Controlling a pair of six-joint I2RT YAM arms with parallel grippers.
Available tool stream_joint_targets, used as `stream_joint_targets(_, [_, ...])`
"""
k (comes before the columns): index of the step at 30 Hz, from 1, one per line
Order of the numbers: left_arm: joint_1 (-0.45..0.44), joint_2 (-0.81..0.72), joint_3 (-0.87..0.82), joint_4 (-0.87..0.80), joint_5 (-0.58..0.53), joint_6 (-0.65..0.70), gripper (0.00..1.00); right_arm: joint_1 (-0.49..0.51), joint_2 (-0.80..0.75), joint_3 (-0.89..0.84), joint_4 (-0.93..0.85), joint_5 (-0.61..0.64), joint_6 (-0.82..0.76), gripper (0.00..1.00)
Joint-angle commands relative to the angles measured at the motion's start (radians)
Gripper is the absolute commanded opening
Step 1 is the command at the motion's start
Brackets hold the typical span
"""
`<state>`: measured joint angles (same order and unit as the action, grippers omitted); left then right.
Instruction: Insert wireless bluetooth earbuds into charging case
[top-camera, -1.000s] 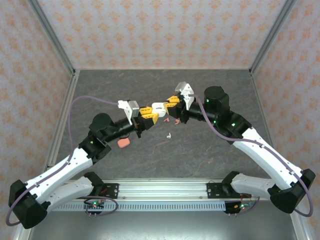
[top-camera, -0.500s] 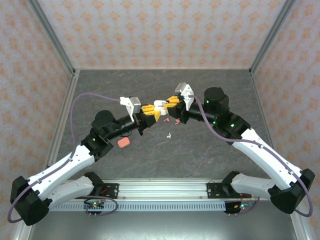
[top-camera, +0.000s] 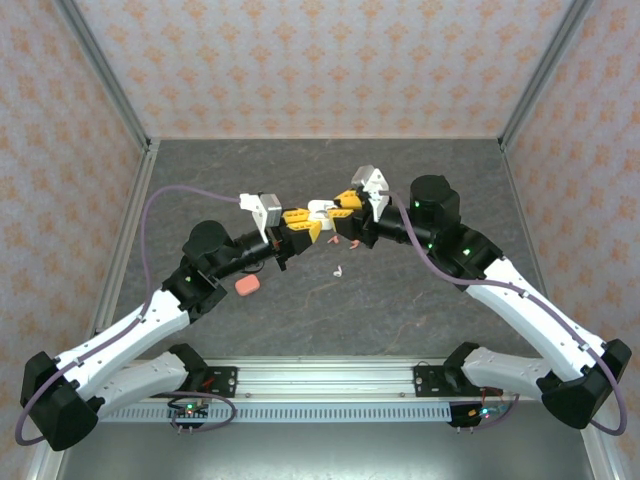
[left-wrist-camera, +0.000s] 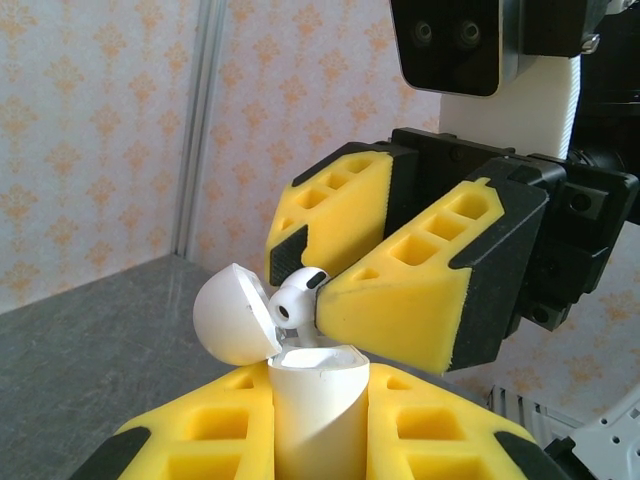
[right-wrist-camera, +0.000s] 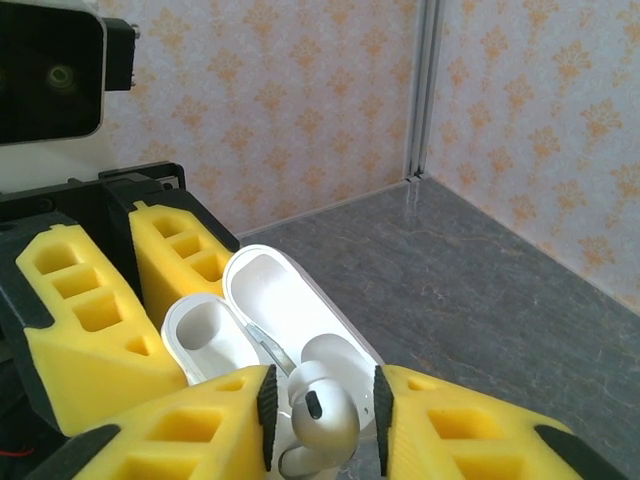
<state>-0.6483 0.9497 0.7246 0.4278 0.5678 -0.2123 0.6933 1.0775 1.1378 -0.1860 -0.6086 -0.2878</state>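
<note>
The gray tabletop (top-camera: 420, 300) lies well below both claws, which meet up in the air over its middle. A pink case (top-camera: 247, 286) lies on it, down by the left arm, and you do not need it now. Your left claw (left-wrist-camera: 318, 440) is shut tight on the white charging case (left-wrist-camera: 315, 400). It holds the case standing up, with the open mouth facing up. The lid (left-wrist-camera: 232, 318) is tipped back on the side away from the right claw. Your right claw (right-wrist-camera: 322, 420) is the nearer one to the earbud (right-wrist-camera: 320, 412), because the earbud sits right between its two fingers. That claw is narrow, with a thin dark gap on each side of the earbud, and it is letting go. From the right claw, the case mouth is just under and a little ahead. The round head of the earbud is on top and the stem hangs down toward the mouth. The low end of the stem is hidden, so you cannot see if it is in its hole yet. I think the next move is straight down along the stem.
</note>
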Motion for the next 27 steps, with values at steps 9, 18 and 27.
stream_joint_targets(9, [-0.01, -0.009, -0.034, 0.11, -0.003, 0.039, 0.0, 0.004, -0.017, 0.061, -0.007, 0.006, 0.038, 0.55])
stream_joint_targets(18, [-0.011, -0.005, -0.059, 0.146, -0.018, 0.083, 0.0, -0.048, -0.002, 0.168, -0.058, 0.0, 0.17, 0.75])
stream_joint_targets(27, [-0.035, 0.005, -0.065, 0.161, -0.082, 0.176, 0.0, -0.132, 0.081, 0.287, -0.237, -0.037, 0.325, 0.84])
